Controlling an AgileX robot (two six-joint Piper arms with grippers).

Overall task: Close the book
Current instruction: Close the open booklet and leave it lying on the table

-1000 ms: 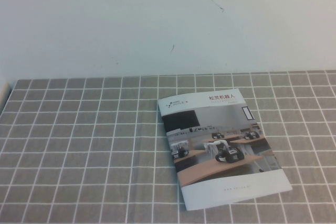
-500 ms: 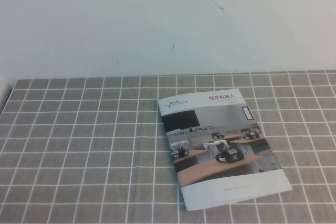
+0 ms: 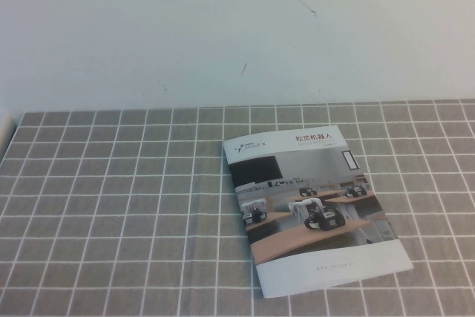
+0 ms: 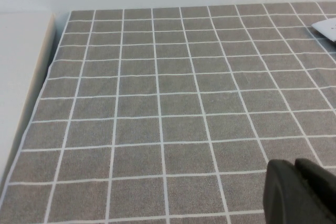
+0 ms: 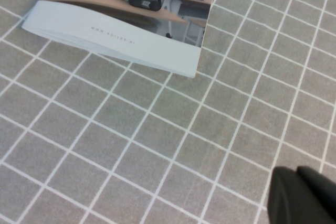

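Thin white-covered paperback book lies flat and closed, cover up, on the grey cloth with a white grid pattern. In the high view it sits right of centre and toward the near edge, turned slightly off the grid lines. The cover has a red title line near its far right corner, a small dark logo near its far left corner, and a photo of small dark robots on light wooden desks across the middle. A white band with tiny print runs along the near edge. Cover is down on the pages, and no page is lifted.

Plain pale wall stands behind the table, with a few small dark marks. A white surface borders the cloth on the robot's left side.

Left gripper: only a black part of it shows in the left wrist view. It is over bare cloth on the left part of the table, well apart from the book, and one white corner of the book shows far off. Wide or narrow: cannot tell.

Right gripper: only a black part shows in the right wrist view. It is above the cloth, near the book's near right corner but not touching it. Wide or narrow: cannot tell. It holds nothing that can be seen.
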